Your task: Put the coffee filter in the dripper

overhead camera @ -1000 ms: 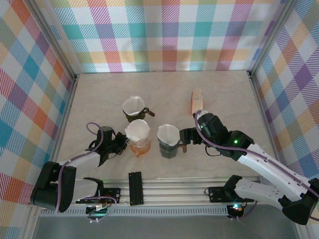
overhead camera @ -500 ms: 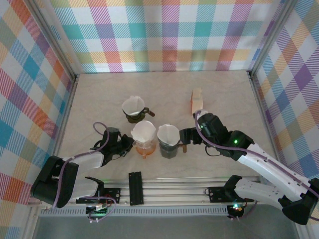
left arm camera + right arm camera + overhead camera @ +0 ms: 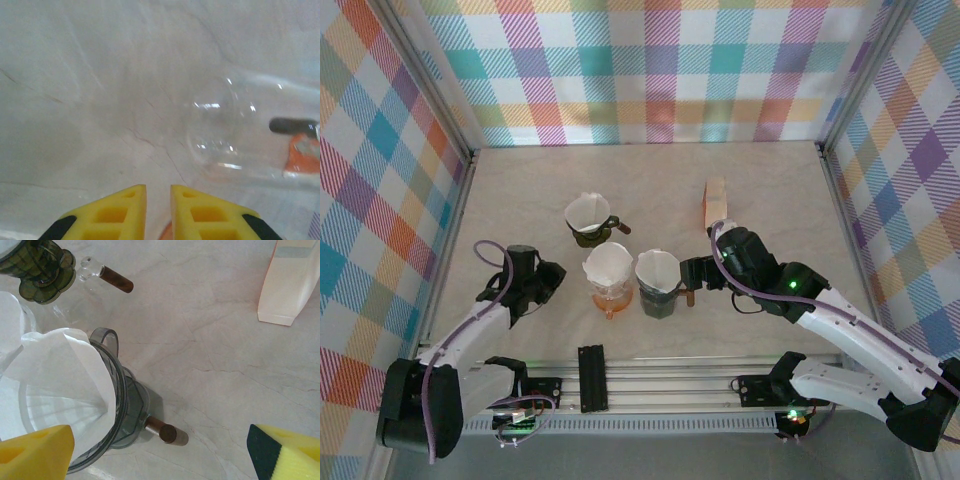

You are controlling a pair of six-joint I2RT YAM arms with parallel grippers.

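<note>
Three drippers stand mid-table, each with a white paper filter inside: a green one (image 3: 588,222), an orange one (image 3: 606,279) and a grey one (image 3: 658,284). My left gripper (image 3: 546,281) sits left of the orange dripper, apart from it, its yellow fingers (image 3: 120,210) a narrow gap apart with nothing between them. My right gripper (image 3: 692,276) is wide open beside the grey dripper (image 3: 100,405), its brown handle (image 3: 162,429) lying well below the fingers. The filter (image 3: 55,390) sits in the grey cone. The green dripper (image 3: 42,270) is at the upper left of the right wrist view.
A tan filter holder (image 3: 716,205) stands behind the right gripper and appears as a white wedge (image 3: 290,282) in the right wrist view. A black block (image 3: 592,377) lies on the front rail. A blurred clear dome (image 3: 220,132) and an orange piece (image 3: 302,157) lie ahead of the left fingers.
The orange dripper slid right, closer to the grey one. My left gripper then drew back to the left, away from it. The right arm has not moved.
</note>
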